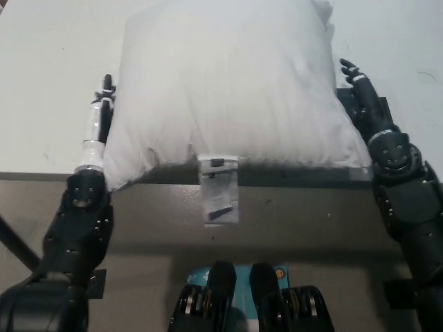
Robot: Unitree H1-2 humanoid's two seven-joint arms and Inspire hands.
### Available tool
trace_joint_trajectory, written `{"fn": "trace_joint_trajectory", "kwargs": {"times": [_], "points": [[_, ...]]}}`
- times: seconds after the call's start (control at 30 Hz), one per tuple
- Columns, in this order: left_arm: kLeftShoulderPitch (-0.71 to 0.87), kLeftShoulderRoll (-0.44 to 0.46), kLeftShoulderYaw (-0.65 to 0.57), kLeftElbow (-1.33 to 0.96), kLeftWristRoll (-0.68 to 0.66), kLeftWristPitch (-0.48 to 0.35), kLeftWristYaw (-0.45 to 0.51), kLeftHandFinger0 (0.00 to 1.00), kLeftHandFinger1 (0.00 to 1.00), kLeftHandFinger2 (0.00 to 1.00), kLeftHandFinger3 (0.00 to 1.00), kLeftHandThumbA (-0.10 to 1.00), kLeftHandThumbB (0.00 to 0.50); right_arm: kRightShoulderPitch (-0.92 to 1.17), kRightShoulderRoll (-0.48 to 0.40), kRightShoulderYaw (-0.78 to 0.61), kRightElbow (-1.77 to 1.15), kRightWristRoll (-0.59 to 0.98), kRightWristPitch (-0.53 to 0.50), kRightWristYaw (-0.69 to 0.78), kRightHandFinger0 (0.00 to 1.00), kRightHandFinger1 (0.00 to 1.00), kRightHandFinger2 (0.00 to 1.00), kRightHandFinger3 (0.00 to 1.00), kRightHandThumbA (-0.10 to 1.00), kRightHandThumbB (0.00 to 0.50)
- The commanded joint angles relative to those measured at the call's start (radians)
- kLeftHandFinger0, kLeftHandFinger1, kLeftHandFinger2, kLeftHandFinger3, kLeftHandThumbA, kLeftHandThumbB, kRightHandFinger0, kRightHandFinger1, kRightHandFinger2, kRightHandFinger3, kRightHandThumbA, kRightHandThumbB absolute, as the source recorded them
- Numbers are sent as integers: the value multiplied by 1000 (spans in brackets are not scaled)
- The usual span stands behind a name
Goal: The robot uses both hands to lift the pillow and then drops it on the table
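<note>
On the white table (41,83), I judged both flat, empty hands, left hand (99,117) at nine o'clock and right hand (361,93) at three, should squeeze the pillow (228,83) evenly before lifting.

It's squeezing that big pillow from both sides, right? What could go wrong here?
The pillow is soft and bulky, and the left hand and right hand only press flat against its sides, so it could sag and slip out between them when lifted. Its front edge already overhangs the table, so a slip might send it off toward the floor. The right hand is also over a black object and may knock it.
</note>
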Motion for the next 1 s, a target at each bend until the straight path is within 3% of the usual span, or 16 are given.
{"fn": "trace_joint_trajectory", "kwargs": {"times": [0.0,0.1,0.23,0.3,0.4,0.53,0.63,0.7,0.93,0.97], "points": [[-71,-88,-9,-70,-41,0,-83,1000,1000,1000,1000,1000,245,-29,70,29,-63,24,-11,12,1000,1000,1000,1000,1000,177],[-82,-118,-20,-118,-49,0,-88,1000,1000,1000,1000,1000,223,-30,89,38,-69,18,-14,9,1000,1000,1000,1000,1000,160],[-92,-154,-25,-160,-67,1,-70,1000,1000,1000,1000,1000,263,-19,109,47,-91,27,-14,22,1000,1000,1000,1000,1000,144],[-100,-156,-33,-179,-67,10,-71,1000,1000,1000,1000,1000,243,-30,119,53,-85,24,-20,16,1000,1000,1000,1000,1000,167],[-94,-171,-41,-197,-75,12,-79,1000,1000,1000,1000,1000,251,-25,121,71,-78,11,-59,9,1000,1000,1000,1000,1000,190],[-80,-184,-60,-222,-67,18,-79,1000,1000,1000,1000,1000,241,-11,121,82,-83,17,-65,13,1000,1000,1000,1000,1000,135],[-74,-187,-79,-228,-52,19,-73,1000,1000,1000,1000,1000,224,-5,122,86,-87,23,-52,25,1000,1000,1000,1000,1000,150],[-70,-188,-96,-230,-37,20,-61,1000,1000,1000,1000,1000,226,-3,123,89,-85,24,-60,25,1000,1000,1000,1000,1000,194],[-58,-199,-127,-286,-42,21,-53,1000,1000,1000,1000,1000,274,10,127,87,-222,20,-103,-14,1000,1000,1000,1000,1000,171],[-63,-199,-128,-291,-48,14,-61,1000,1000,1000,1000,1000,264,4,127,93,-239,7,-93,-23,1000,1000,1000,1000,1000,188]]}}
